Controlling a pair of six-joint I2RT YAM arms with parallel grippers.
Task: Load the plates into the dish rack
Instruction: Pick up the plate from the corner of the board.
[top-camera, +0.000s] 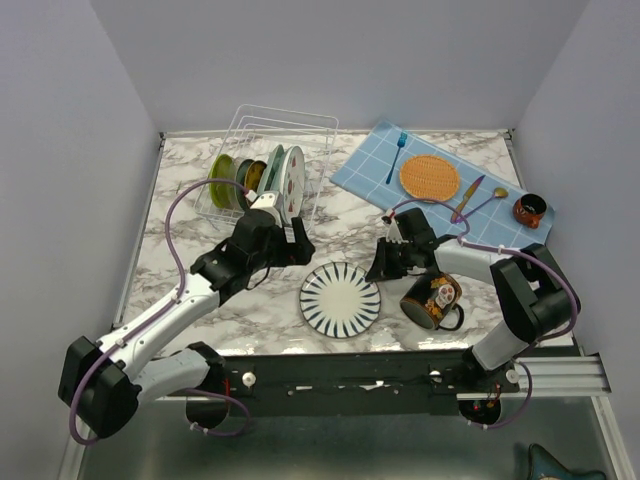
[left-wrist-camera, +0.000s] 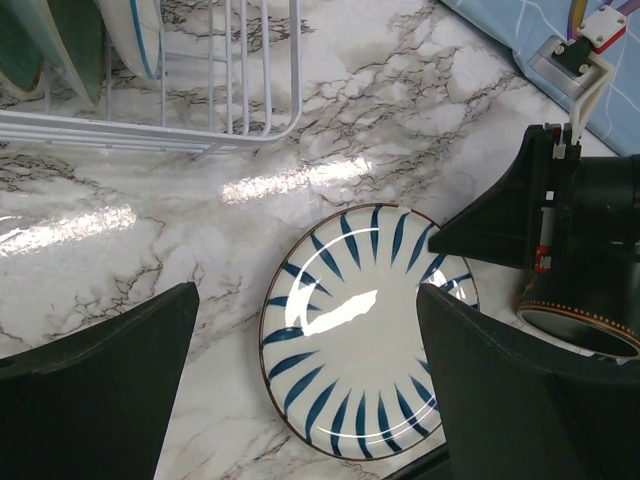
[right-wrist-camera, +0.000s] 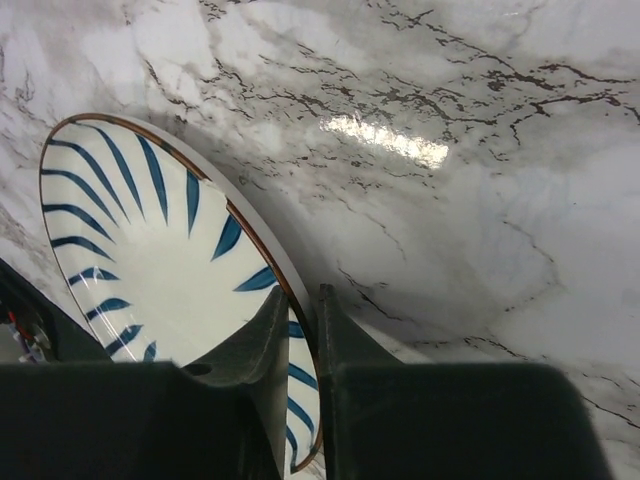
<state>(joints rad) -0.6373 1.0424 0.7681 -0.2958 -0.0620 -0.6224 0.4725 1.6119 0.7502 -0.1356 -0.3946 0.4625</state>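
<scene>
- The right gripper (right-wrist-camera: 303, 300) fills the bottom of its own wrist view. Its two dark fingers (right-wrist-camera: 262, 340) are pinched almost together on the rim of the striped plate (right-wrist-camera: 130, 240), one finger on the plate's face and the other outside its edge.
- The striped plate, white with dark blue rays and a brown edge, is on the marble table (top-camera: 350, 225) in front of the dish rack (top-camera: 275, 130), not in it. From the right wrist view I cannot tell whether the gripped edge has left the table.
- The dish rack, of white wire, stands at the far left of the table. Several plates stand on edge between its prongs: a yellow-green plate (top-camera: 222, 175) at the left end, darker ones in the middle, and a white plate with red marks (top-camera: 291, 172) at the right end.
- The black decorated mug (top-camera: 432, 298) lies on its side just right of the striped plate, beside the right forearm. Its inside looks dark.
- A blue cloth (top-camera: 370, 165) at the far right carries an orange woven mat (top-camera: 429, 177) and some cutlery.
- The left gripper (left-wrist-camera: 308, 300) is spread wide and grasps nothing. It hangs above the table between the rack's front corner and the striped plate, looking down on the plate.
- The left arm stretches diagonally from the near left corner toward the rack.
- The right arm is folded, its elbow out to the right and its forearm reaching left to the plate's right edge.
</scene>
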